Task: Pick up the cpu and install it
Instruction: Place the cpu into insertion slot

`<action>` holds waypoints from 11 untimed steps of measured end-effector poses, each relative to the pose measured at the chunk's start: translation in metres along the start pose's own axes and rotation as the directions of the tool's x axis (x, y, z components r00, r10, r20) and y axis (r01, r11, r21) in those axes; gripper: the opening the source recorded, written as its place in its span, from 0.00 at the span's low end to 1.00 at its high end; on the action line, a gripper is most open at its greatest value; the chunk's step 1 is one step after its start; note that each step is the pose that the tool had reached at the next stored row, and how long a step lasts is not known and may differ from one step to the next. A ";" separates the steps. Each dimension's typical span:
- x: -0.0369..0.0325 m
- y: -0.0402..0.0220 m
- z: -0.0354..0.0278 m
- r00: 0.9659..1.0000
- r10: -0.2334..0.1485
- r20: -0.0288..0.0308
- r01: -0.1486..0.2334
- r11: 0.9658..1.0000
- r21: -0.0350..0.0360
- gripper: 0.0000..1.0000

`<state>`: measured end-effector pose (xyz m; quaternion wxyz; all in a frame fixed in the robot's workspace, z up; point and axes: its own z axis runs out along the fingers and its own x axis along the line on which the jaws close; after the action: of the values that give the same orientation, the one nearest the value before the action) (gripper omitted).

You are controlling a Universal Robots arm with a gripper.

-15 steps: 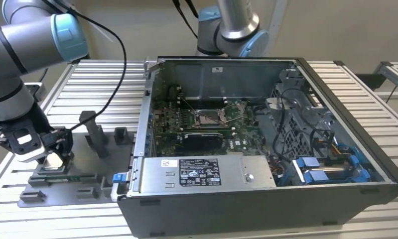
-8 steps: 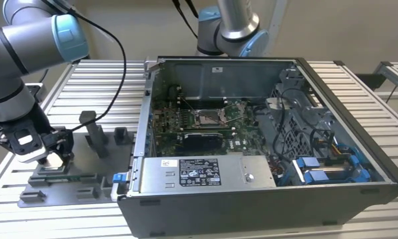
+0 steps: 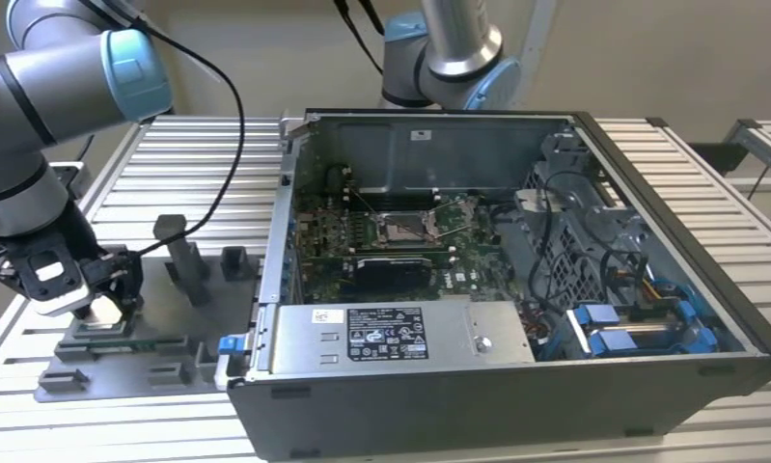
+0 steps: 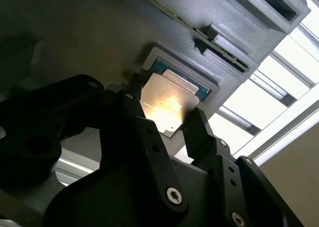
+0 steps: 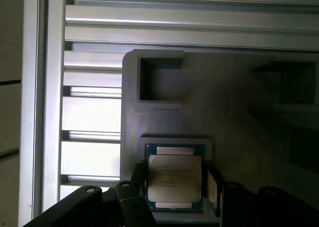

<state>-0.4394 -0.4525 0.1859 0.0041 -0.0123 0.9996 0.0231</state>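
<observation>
Arm (image 3: 31, 145) bent low, gripper (image 3: 102, 309) pointing down at the grey fixture (image 5: 164, 122); its fingers (image 5: 139, 179) straddle the cpu (image 5: 175, 182) seated there. Faint print crosses its lid

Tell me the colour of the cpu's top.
The cpu top is silvery metal, edged in green; clearest in the first wrist view.

The arm (image 3: 31, 106) is built of thick silver-grey tubes joined by fat rounded joints. One joint carries a light blue cap (image 3: 141, 63), and dark grey bands ring the seams. A thin black cable (image 3: 234, 96) loops off it. The wrist end (image 3: 50, 270) is black with a white patch. In both wrist views the tool (image 3: 102, 307) is matte black, made of rounded, layered plates fastened with small hex-socket screws (image 4: 173, 195).
</observation>
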 end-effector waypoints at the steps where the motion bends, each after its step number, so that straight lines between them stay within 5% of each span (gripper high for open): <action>1: 0.0000 0.0000 0.0000 1.000 0.000 0.000 0.000 1.000 0.000 1.00; 4: 0.0000 0.0000 0.0000 1.000 0.000 0.000 0.000 1.000 0.000 1.00; 5: 0.0000 0.0000 0.0000 1.000 0.000 0.000 0.000 1.000 0.000 0.00; 11: 0.0000 0.0000 0.0000 1.000 0.000 0.000 0.000 1.000 0.001 0.00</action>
<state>-0.4394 -0.4525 0.1860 0.0040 -0.0123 0.9997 0.0229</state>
